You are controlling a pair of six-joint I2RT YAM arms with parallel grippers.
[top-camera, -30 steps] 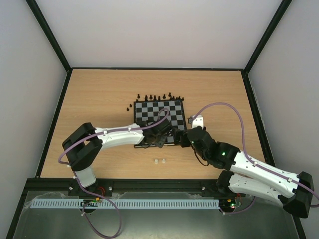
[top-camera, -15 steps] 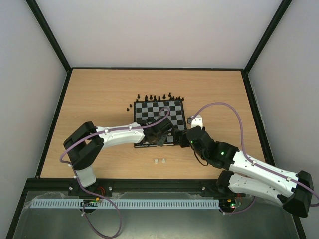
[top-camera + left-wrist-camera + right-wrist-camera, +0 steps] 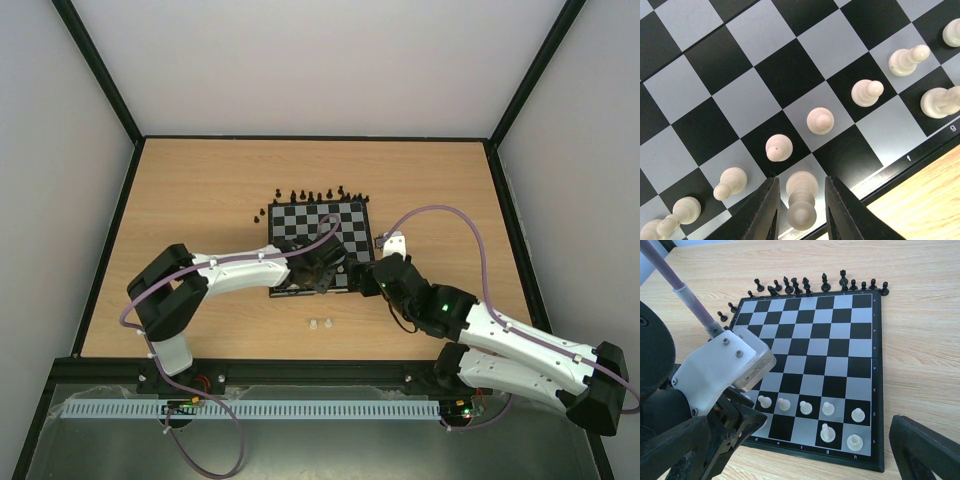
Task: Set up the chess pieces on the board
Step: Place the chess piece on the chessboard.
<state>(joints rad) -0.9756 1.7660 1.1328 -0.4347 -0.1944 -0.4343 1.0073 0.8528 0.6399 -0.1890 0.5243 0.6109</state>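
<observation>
The board (image 3: pixel 322 222) lies mid-table. My left gripper (image 3: pixel 801 212) hangs over its near row, open, its dark fingers (image 3: pixel 765 212) on either side of a cream chess piece (image 3: pixel 801 200). That piece stands on a pale square with a gap on both sides. A row of cream pawns (image 3: pixel 820 120) runs straight across the board (image 3: pixel 775 40). My right gripper (image 3: pixel 829 422) is wide open and empty by the near right corner of the board (image 3: pixel 840 347). Black pieces (image 3: pixel 805 286) line the table beyond the far edge.
Two cream pieces (image 3: pixel 320 325) lie on the wooden table in front of the board. A few black pieces (image 3: pixel 262 214) stand off its far left corner. The left arm's white camera housing (image 3: pixel 725 370) fills the left of the right wrist view.
The left jaws have parted from the cream piece, which now stands free on the near row. Both arms have barely moved.
</observation>
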